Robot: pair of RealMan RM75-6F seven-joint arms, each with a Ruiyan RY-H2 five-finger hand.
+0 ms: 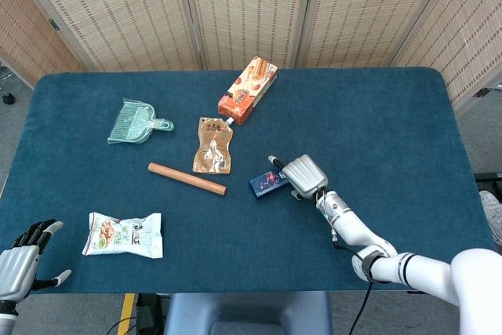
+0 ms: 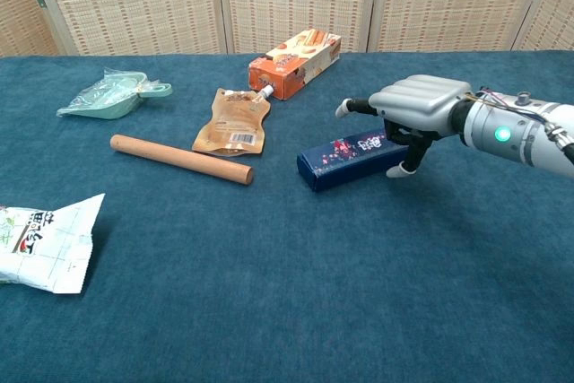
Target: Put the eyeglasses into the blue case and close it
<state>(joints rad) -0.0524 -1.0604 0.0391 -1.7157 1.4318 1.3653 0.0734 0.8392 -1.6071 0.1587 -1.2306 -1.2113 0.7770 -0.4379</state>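
A bench [image 1: 408, 131] covered in dark teal cloth, seen from the robot's head and chest cameras. Near the middle lies the blue case [image 2: 345, 159], a long, closed, box-shaped case with small printed marks on its lid. The right hand [image 2: 414, 114] is at the case's right end, palm down, fingers draped over the top and the thumb down at the near side. It seems to be touching or lightly gripping that end, but whether it truly holds the case cannot be told. The left hand [image 1: 23, 260] hovers at the near left corner of the bench, fingers spread, holding nothing.

No eyeglasses are visible anywhere. They may be inside the closed case or out of view.

Also on the bench: a wooden rod [image 1: 187, 179] just left of the case, a brown pouch [image 1: 212, 147] beyond it, an orange carton [image 1: 247, 90] further back, a pale green dustpan [image 1: 133, 123] at the far left, and a white snack bag [image 1: 124, 234] near the left hand.

The case looks rigid, light and smooth, so it would likely slide on the cloth if pushed at one end. A steady hold probably means pressing on its long sides near the middle, or bracing it with one hand while the other lifts the lid. Eyeglasses are fragile and best lifted by the frame, not the lenses.
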